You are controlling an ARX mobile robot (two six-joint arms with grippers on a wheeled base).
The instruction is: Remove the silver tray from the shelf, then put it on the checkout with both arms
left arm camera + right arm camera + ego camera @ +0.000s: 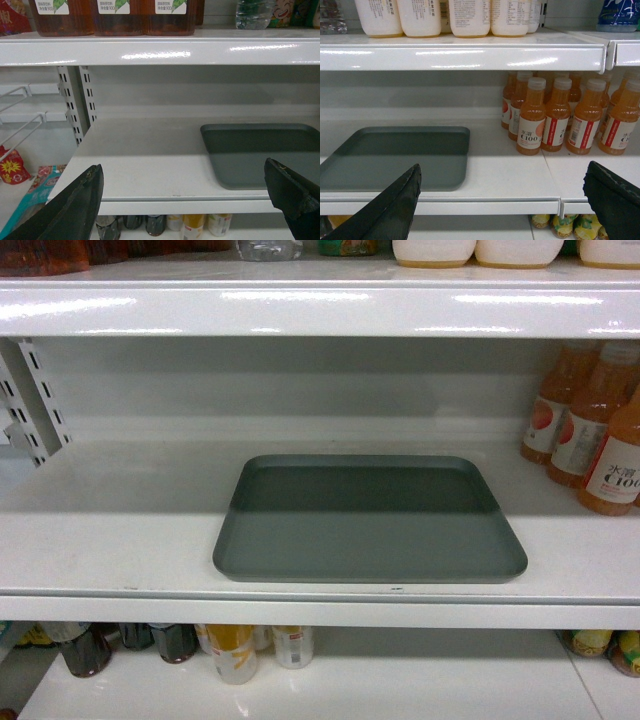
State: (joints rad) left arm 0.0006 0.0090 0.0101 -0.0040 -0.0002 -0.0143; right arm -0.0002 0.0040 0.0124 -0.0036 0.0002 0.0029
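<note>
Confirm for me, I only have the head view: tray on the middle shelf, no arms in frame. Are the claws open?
Observer: Yes. The left claw is wide open, short of the shelf edge, holding nothing.
Operator: And the right?
Observer: The right claw is also wide open and empty, in front of the silver tray, whose right front corner lies between its fingers in that view.
Operator: Head view cuts off the juice at the right. How many?
Observer: The right wrist view shows a full cluster of orange juice bottles, several rows deep, standing apart from the tray with bare shelf between.
</note>
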